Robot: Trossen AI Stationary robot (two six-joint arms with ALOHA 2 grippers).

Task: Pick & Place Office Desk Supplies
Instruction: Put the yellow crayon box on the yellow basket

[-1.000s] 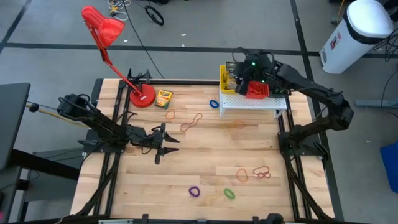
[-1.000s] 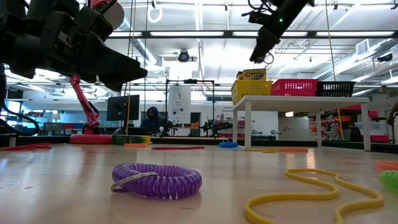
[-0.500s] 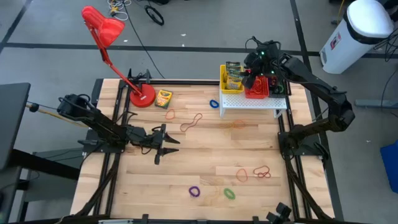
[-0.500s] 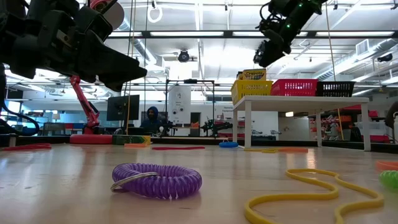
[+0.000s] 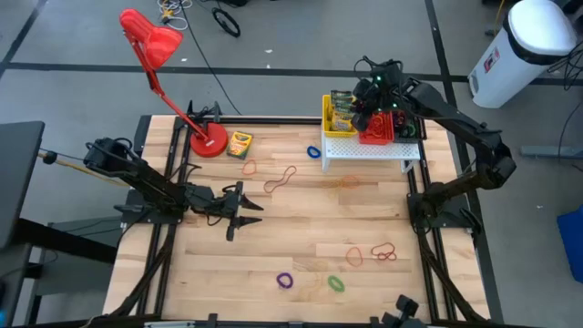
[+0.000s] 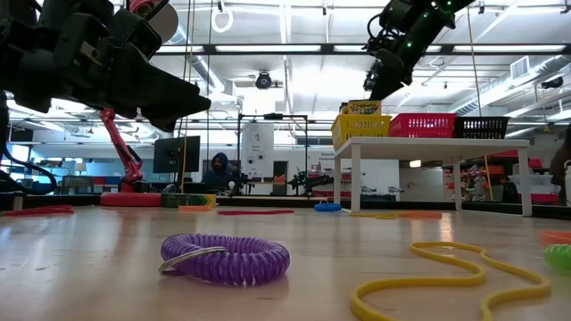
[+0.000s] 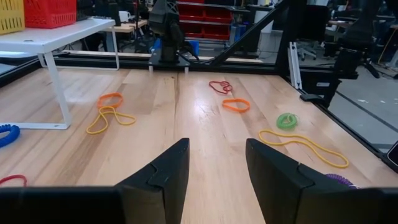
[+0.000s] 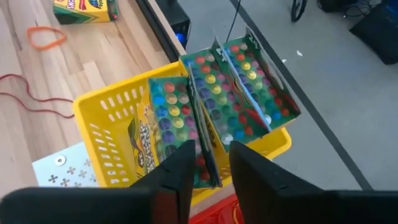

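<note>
With the right gripper (image 8: pixel 208 163) fingers parted astride the upright green-and-yellow crayon boxes (image 8: pixel 214 106) in the yellow mesh basket (image 8: pixel 112 134), nothing grasped, a straight lift is advised so none is tipped; the left gripper (image 7: pixel 214 177) waits with fingers parted.

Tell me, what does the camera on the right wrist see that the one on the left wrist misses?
Only the right wrist view looks into the yellow basket and shows the crayon boxes standing in it, with the right pincer just above them, plus another crayon box lying on the table. Only the left wrist view shows the open left pincer, the green band and the long yellow band. Both catch the yellow basket and the wooden table.
</note>
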